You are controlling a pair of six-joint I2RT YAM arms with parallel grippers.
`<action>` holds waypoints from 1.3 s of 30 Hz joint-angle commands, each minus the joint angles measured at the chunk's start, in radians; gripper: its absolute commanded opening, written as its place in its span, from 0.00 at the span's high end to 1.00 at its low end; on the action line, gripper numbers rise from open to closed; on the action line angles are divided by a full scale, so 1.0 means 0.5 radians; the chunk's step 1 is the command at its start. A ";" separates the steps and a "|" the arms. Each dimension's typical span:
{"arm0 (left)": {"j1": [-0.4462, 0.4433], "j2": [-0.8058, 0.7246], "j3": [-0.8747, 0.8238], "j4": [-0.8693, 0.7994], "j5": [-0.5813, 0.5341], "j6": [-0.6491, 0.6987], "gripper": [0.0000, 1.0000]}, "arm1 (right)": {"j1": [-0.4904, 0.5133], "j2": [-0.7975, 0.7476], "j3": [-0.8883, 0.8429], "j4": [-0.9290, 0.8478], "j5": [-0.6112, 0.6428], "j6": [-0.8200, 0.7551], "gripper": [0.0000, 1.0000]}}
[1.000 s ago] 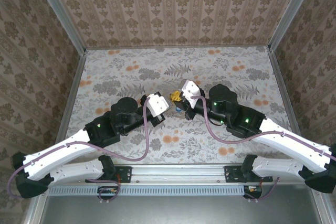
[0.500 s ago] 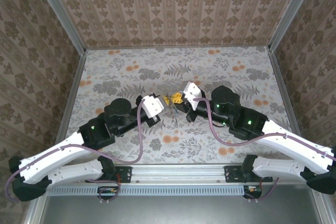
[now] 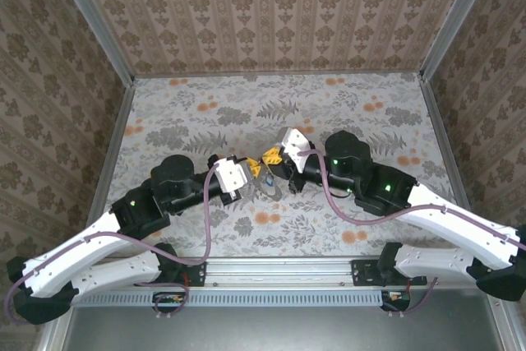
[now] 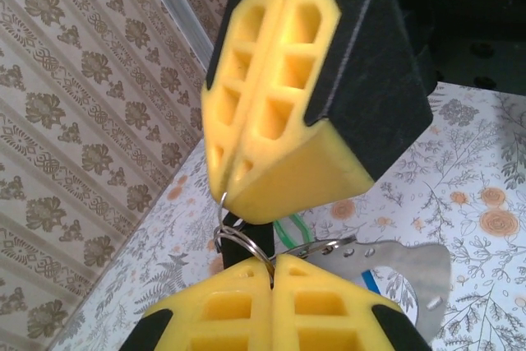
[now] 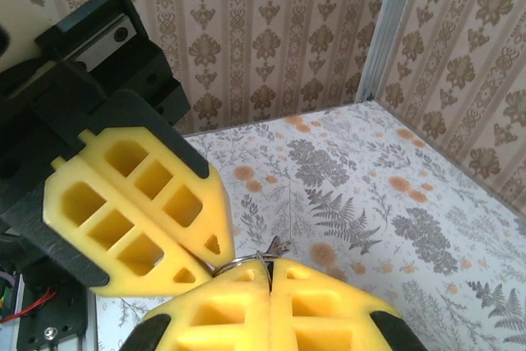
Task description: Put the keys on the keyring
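Two grippers meet tip to tip; the left gripper has its jaws pressed together on the keyring; the right gripper, likewise closed, pinches the same loop from the opposite side; a silvery key hangs just beside the left fingertips, over the floral table.
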 commanded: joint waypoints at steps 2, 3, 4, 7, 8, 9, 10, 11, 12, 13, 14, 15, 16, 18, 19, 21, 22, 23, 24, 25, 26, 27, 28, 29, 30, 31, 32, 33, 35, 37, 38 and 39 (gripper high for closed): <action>-0.020 -0.070 0.044 0.019 0.228 0.079 1.00 | -0.083 0.098 0.111 -0.154 0.091 0.098 1.00; -0.020 -0.082 0.040 0.021 0.227 0.085 1.00 | -0.101 0.109 0.122 -0.163 0.086 0.119 1.00; -0.016 -0.094 0.036 0.020 0.223 0.086 1.00 | -0.116 0.118 0.130 -0.172 0.070 0.139 1.00; -0.008 -0.120 0.035 0.003 0.214 0.098 1.00 | -0.175 0.155 0.158 -0.195 0.008 0.196 1.00; -0.005 -0.126 0.034 -0.004 0.212 0.103 1.00 | -0.187 0.166 0.171 -0.210 -0.008 0.209 1.00; 0.002 -0.129 0.033 -0.010 0.214 0.107 1.00 | -0.198 0.184 0.186 -0.228 -0.022 0.220 1.00; 0.002 -0.134 0.031 -0.011 0.217 0.110 1.00 | -0.206 0.200 0.202 -0.249 -0.033 0.229 1.00; 0.007 -0.137 0.030 -0.013 0.222 0.110 1.00 | -0.211 0.215 0.217 -0.265 -0.046 0.234 1.00; 0.010 -0.138 0.030 -0.009 0.226 0.113 1.00 | -0.218 0.233 0.231 -0.284 -0.058 0.239 1.00; 0.018 -0.141 0.026 -0.007 0.235 0.113 1.00 | -0.220 0.246 0.248 -0.299 -0.071 0.241 0.99; 0.023 -0.139 0.022 -0.008 0.243 0.113 1.00 | -0.224 0.258 0.259 -0.311 -0.081 0.244 1.00; 0.029 -0.137 0.023 -0.007 0.247 0.113 1.00 | -0.227 0.270 0.272 -0.326 -0.094 0.240 1.00; 0.036 -0.133 0.021 -0.008 0.249 0.112 1.00 | -0.226 0.275 0.285 -0.336 -0.106 0.242 1.00; 0.043 -0.127 0.025 -0.011 0.233 0.110 1.00 | -0.230 0.273 0.285 -0.337 -0.114 0.239 1.00; 0.048 -0.126 0.025 -0.003 0.202 0.097 1.00 | -0.232 0.265 0.281 -0.330 -0.115 0.239 1.00; 0.065 -0.113 0.027 -0.001 0.097 0.063 1.00 | -0.238 0.248 0.263 -0.305 -0.117 0.241 1.00; 0.078 -0.101 0.028 -0.015 0.049 0.046 1.00 | -0.242 0.242 0.254 -0.295 -0.120 0.245 1.00; 0.087 -0.087 0.032 -0.022 0.003 0.025 1.00 | -0.242 0.237 0.251 -0.284 -0.122 0.245 1.00; 0.098 -0.080 0.030 -0.034 -0.031 0.001 0.97 | -0.242 0.233 0.242 -0.274 -0.127 0.245 1.00; 0.105 -0.072 0.017 -0.041 -0.048 -0.015 0.92 | -0.245 0.227 0.235 -0.261 -0.130 0.248 1.00; 0.113 -0.074 0.005 -0.039 -0.033 -0.028 0.89 | -0.243 0.221 0.230 -0.255 -0.133 0.250 1.00; 0.116 -0.077 -0.005 -0.033 0.005 -0.049 0.84 | -0.245 0.217 0.229 -0.252 -0.133 0.251 1.00; 0.121 -0.077 -0.016 -0.018 0.040 -0.068 0.77 | -0.244 0.214 0.229 -0.253 -0.130 0.253 1.00; 0.125 -0.073 -0.025 -0.008 0.055 -0.081 0.72 | -0.245 0.211 0.229 -0.252 -0.130 0.251 1.00; 0.127 -0.061 -0.030 -0.002 0.057 -0.092 0.68 | -0.245 0.206 0.226 -0.249 -0.133 0.251 1.00; 0.131 -0.048 -0.031 0.003 0.061 -0.101 0.66 | -0.243 0.204 0.221 -0.241 -0.133 0.258 1.00; 0.137 -0.031 -0.030 0.014 0.065 -0.114 0.65 | -0.244 0.199 0.220 -0.237 -0.133 0.257 1.00; 0.145 -0.008 -0.026 0.022 0.071 -0.128 0.64 | -0.245 0.196 0.219 -0.230 -0.133 0.262 1.00; 0.155 0.041 -0.007 0.021 0.080 -0.154 0.64 | -0.244 0.193 0.220 -0.228 -0.133 0.266 1.00; 0.162 0.091 -0.002 0.048 0.075 -0.196 0.64 | -0.246 0.187 0.210 -0.208 -0.134 0.278 1.00; 0.165 0.110 -0.004 0.072 0.076 -0.218 0.64 | -0.243 0.181 0.202 -0.200 -0.133 0.284 1.00; 0.171 0.127 -0.004 0.093 0.077 -0.248 0.65 | -0.243 0.178 0.194 -0.187 -0.132 0.287 1.00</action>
